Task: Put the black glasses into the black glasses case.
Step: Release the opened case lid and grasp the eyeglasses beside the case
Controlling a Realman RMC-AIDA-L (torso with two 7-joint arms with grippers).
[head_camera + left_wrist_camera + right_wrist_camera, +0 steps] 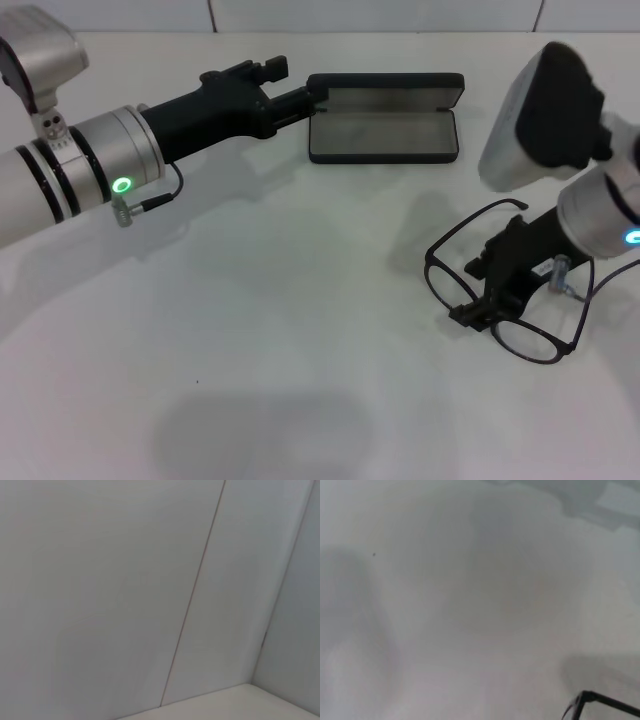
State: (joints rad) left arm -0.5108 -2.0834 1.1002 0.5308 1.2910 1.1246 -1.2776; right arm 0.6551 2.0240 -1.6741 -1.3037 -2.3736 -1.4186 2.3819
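I see the white table carrying the black glasses case, lid open, no writing readable. My left pincer touches the case's left end, grip state unclear. Well nearer than the case, my right pincer is part open at the black glasses.

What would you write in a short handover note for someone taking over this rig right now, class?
Left gripper: at the left end of the open black glasses case, apparently steadying it; grip unclear.
Right gripper: down at the bridge of the black glasses, near the table's right side; whether it has closed on them is unclear.
Done: case open, grey lining up, nothing in it.
Left: secure the glasses, carry them to the case, set them inside.
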